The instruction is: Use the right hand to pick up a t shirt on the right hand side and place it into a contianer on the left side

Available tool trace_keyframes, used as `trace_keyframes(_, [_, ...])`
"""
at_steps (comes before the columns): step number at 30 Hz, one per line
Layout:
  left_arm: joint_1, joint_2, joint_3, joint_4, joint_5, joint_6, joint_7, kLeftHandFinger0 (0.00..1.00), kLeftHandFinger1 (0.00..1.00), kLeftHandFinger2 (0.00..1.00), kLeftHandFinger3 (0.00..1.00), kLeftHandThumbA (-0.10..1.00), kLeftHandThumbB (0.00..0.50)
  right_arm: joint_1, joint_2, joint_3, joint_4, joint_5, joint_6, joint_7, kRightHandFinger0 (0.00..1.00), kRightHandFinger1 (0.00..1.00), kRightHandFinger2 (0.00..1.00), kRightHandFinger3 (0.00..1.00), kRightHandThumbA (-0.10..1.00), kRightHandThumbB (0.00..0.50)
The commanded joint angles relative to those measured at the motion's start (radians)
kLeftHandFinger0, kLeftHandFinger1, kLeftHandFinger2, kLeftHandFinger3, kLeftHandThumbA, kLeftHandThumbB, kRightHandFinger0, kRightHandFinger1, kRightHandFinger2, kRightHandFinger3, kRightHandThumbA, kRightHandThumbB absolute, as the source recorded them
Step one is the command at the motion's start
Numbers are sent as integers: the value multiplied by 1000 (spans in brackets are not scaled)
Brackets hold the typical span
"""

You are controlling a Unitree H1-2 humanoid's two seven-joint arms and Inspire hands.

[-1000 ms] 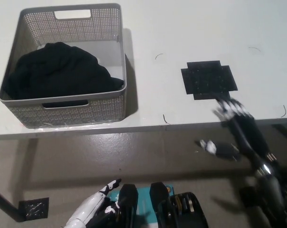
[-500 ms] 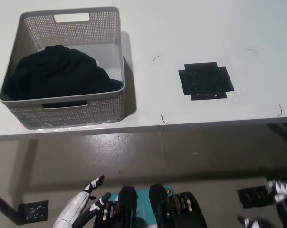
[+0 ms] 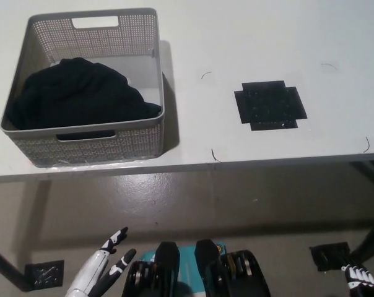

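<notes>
Basket (image 3: 147, 133) blocks table (image 3: 236, 49) left; right side open, flat mat (image 3: 270, 105) only.

Black t-shirt (image 3: 82, 93) lies bunched (filling the front) inside grey container (image 3: 151, 55), table's left.

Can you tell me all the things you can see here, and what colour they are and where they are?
Grey perforated plastic basket: one, grey, on the left part of the table.
Black bundled cloth: one, black, lying inside the basket.
Black cross-shaped patch: one, black, flat on the right part of the table.
White table: one, white, filling the upper half of the picture.
Small black floor squares: two, black, one at the lower left, one at the lower right.
Teal flat object: one, teal, on the floor at the bottom middle, mostly hidden.
White left hand: one, white, bottom left, below the table, fingers apart and empty.
Black right hand: one, black with white tips, bottom right corner, mostly cut off.
</notes>
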Motion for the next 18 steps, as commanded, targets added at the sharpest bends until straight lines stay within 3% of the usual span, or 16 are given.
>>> trace_keyframes(1, [-11, 4, 12, -15, -26, -42, 33, 965, 1000, 1000, 1000, 1000, 318, -31, 4, 8, 24, -8, -71, -34, 1000, 1000, 1000, 1000, 937, 245])
trace_keyframes(2, [-12, 4, 13, -9, -33, -47, 31, 949, 997, 1000, 1000, 1000, 345, -36, 4, 9, 37, -7, -80, -38, 1000, 1000, 1000, 1000, 940, 243])
trace_keyframes(5, [-18, 5, 18, 5, -43, -53, 28, 953, 997, 1000, 1000, 1000, 357, -48, 6, 14, 58, -16, -83, -44, 1000, 1000, 1000, 1000, 981, 232])
trace_keyframes(10, [-15, 12, 13, -7, -25, -52, 35, 951, 998, 1000, 1000, 1000, 317, -53, 6, 10, 73, 18, -97, -27, 1000, 1000, 1000, 1000, 979, 230])
trace_keyframes(18, [-12, 7, 15, -4, -33, -54, 37, 939, 989, 1000, 1000, 1000, 325, -51, 2, 10, 64, 117, -114, 6, 1000, 1000, 1000, 1000, 1000, 240])
